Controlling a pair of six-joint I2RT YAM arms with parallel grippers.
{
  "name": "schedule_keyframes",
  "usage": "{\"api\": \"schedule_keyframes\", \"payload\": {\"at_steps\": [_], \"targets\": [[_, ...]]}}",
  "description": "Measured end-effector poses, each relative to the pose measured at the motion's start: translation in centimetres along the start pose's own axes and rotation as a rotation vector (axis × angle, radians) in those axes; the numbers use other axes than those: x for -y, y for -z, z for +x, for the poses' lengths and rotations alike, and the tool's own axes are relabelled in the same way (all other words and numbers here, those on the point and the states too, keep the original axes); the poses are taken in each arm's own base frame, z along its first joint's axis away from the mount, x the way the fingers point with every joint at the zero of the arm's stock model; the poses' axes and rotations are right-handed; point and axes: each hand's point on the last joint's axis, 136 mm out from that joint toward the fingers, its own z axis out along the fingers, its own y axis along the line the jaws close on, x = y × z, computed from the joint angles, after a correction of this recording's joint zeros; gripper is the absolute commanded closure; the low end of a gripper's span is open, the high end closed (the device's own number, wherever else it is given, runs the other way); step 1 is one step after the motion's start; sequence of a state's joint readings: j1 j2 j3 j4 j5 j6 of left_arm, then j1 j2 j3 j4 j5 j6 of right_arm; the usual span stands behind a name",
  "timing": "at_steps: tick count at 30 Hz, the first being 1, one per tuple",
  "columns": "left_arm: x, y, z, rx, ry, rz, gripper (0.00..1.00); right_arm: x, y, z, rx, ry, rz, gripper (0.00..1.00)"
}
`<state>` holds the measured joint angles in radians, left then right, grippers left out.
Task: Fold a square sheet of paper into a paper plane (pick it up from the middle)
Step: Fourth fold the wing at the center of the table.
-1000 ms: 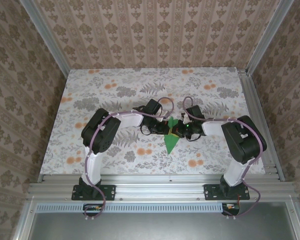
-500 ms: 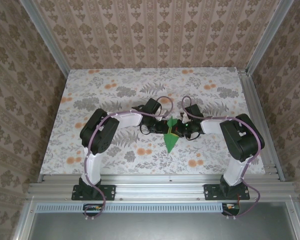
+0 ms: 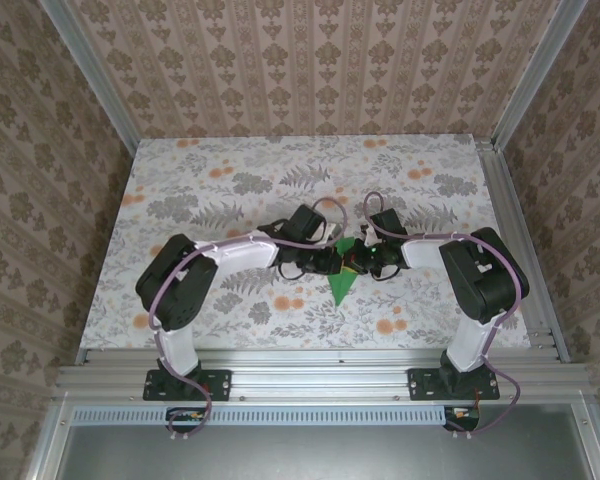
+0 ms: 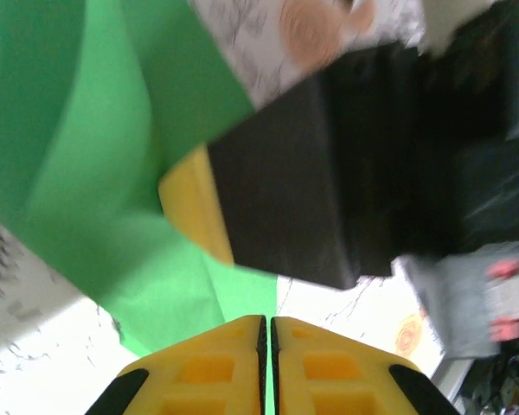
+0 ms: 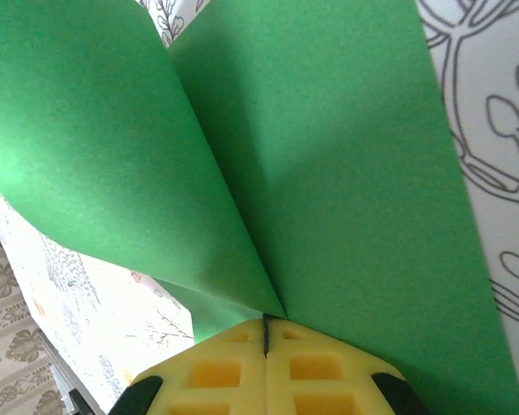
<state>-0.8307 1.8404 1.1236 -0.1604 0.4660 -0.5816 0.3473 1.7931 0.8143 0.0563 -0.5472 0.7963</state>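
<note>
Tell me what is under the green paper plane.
The floral tabletop lies beneath the paper plane, showing all round it. The right gripper, shut on its crease, holds it; whether the tip rests on the table is hidden by the paper itself.

left arm (image 3: 170, 290): elbow swung out left, nearer | left gripper (image 3: 330, 262): slightly nearer

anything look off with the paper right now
The paper is pinched at its crease in the right pincer, and one flap bows out in a rounded hump instead of lying flat against the other side. No tears are visible.
</note>
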Motion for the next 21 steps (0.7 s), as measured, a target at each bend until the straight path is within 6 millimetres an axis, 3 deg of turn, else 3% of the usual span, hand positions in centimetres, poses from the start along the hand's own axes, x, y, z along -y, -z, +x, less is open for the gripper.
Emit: {"api": "schedule_keyframes", "payload": {"at_steps": [9, 21], "targets": [[-1.2, -2.4, 2.1, -0.016, 0.021, -0.030, 0.90, 0.0, 0.0, 0.0, -0.001, -0.010, -0.004, 0.97], [-2.1, -3.2, 2.7, -0.014, 0.006, -0.067, 0.93, 0.0, 0.1, -0.2, 0.010, -0.018, 0.000, 0.96]]}}
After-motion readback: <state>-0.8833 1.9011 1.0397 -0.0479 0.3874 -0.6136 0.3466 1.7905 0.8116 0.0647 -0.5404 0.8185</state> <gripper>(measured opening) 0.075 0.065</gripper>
